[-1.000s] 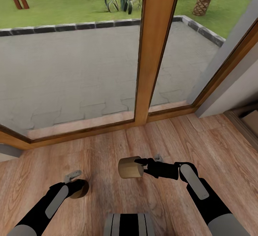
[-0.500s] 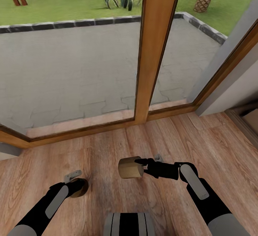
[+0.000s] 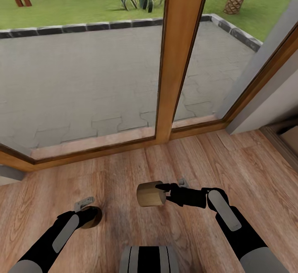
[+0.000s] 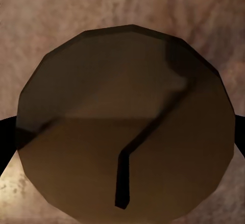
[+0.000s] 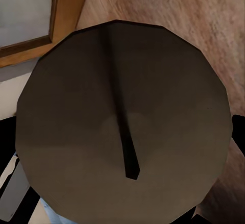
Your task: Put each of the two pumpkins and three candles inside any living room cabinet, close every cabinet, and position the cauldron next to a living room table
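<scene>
- I am carrying a candle in each arm: the right gripper [image 3: 162,193] is pinching one candle [image 3: 150,194] out in front of me, held on its side with its flat end facing left, above the wood floor [image 3: 124,169].
- The left gripper [image 3: 92,217] is clamped on the other candle [image 3: 94,218], low and near on my left; from the head view I am seeing just a dark edge of it under the wrist.
- In the left wrist view that candle's round face [image 4: 125,117] with its wick is sitting square between the fingers, and the right wrist view is giving the same picture of its candle [image 5: 122,122].
- I am facing a glass door [image 3: 82,74] with a wooden post [image 3: 178,53] and a paved terrace beyond; a bit of low furniture [image 3: 285,134] is peeking in at the far right.
- To do this well, I judge I should be turning the base right towards that furniture, keeping both arms tucked and level and both grips firm, and watching the post as I swing.
</scene>
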Robot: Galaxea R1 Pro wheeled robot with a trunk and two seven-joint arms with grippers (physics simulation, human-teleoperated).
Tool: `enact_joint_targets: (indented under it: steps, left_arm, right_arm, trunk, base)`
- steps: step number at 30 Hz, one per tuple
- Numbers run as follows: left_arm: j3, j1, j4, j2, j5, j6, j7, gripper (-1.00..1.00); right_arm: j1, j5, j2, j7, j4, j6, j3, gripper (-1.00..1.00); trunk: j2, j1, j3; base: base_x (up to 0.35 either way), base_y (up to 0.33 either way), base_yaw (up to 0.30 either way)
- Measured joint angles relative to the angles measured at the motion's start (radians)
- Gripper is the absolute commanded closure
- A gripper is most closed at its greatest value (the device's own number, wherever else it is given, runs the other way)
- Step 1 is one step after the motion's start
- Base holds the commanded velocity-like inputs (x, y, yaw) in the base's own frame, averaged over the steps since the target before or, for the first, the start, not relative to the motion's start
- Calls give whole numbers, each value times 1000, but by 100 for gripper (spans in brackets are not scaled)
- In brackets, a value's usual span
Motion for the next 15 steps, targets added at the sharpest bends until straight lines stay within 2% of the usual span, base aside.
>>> enact_joint_targets:
  steps: [9, 15]
  left_arm:
    - [-1, 0, 0, 0, 0, 0, 0, 100]
    - [-2, 0, 0, 0, 2, 0, 0, 100]
  right_arm:
    - [0, 1, -1, 0, 1, 0, 0, 100]
    - [0, -2, -2, 0, 1, 0, -1, 100]
  trunk:
    - [0, 0, 0]
    - [1, -3, 23]
  base:
    - [0, 0, 0]
    - [0, 0, 0]
